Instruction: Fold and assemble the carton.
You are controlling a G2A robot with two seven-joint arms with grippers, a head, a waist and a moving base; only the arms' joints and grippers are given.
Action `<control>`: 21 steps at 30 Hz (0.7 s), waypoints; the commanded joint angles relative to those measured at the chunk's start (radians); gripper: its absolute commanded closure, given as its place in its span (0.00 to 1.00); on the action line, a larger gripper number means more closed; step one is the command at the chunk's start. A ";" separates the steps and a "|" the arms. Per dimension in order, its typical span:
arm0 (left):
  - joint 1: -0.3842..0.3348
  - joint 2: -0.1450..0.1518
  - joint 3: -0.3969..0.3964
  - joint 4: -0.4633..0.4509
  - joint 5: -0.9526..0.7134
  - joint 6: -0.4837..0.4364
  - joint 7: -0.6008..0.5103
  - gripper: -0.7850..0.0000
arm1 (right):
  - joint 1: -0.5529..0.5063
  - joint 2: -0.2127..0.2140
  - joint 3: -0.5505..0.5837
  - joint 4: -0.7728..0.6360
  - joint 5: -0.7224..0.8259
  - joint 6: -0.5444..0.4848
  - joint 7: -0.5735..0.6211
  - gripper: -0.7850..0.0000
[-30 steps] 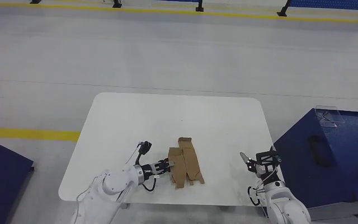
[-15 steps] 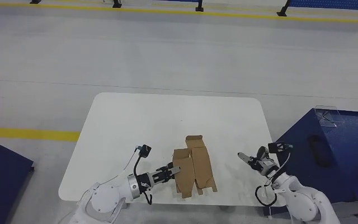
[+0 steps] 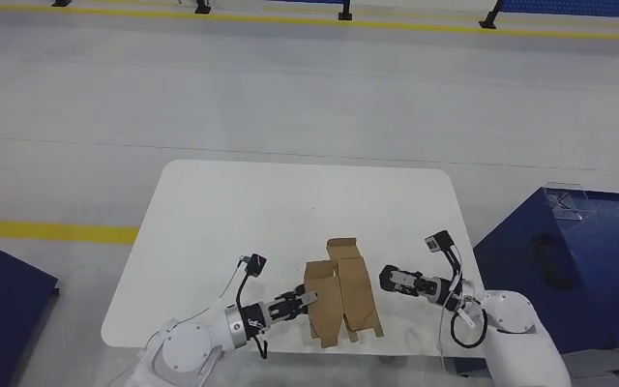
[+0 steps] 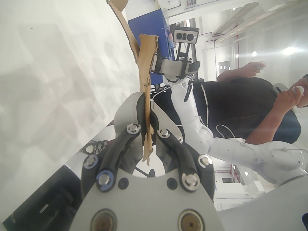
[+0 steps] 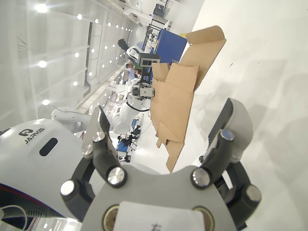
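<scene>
A flattened brown carton [image 3: 340,293] is held above the near part of the white table [image 3: 242,208], its flaps loose. My left gripper [image 3: 301,301] is shut on the carton's left edge; in the left wrist view the carton [image 4: 144,73] runs edge-on between the black pads [image 4: 140,111]. My right gripper [image 3: 387,280] stands open just right of the carton, level with it and a short gap away. In the right wrist view the carton [image 5: 175,97] hangs ahead of the spread fingers [image 5: 228,118], with the left arm's wrist behind it.
A dark blue box [image 3: 546,271] stands off the table's right edge, behind the right arm. Another blue corner [image 3: 19,290] sits at the left, below the table. Bare tabletop lies beyond the carton toward the far edge.
The left gripper has carried the carton to the right and raised it. The right arm has swung in from the table's right edge toward the carton, its gripper turned to face it.
</scene>
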 commanded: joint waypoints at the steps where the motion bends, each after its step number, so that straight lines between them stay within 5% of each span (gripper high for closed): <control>1: -0.009 -0.001 0.004 0.006 -0.029 0.003 -0.005 1.00 | 0.020 0.000 -0.016 0.022 0.017 0.007 0.020 0.00; 5: -0.013 -0.003 0.013 0.011 -0.054 -0.021 0.011 1.00 | 0.042 -0.001 -0.056 0.052 0.031 0.026 0.037 0.00; 10: -0.007 -0.003 0.023 0.012 -0.078 -0.051 0.018 1.00 | 0.073 -0.004 -0.101 0.071 0.149 0.093 0.123 1.00; 19: -0.002 0.001 0.031 0.007 -0.075 -0.065 0.000 0.98 | 0.082 0.004 -0.127 0.088 0.166 0.091 0.121 1.00; 21: 0.002 0.003 0.030 0.006 -0.075 -0.067 -0.002 0.59 | 0.083 0.004 -0.139 0.096 0.145 0.082 0.108 1.00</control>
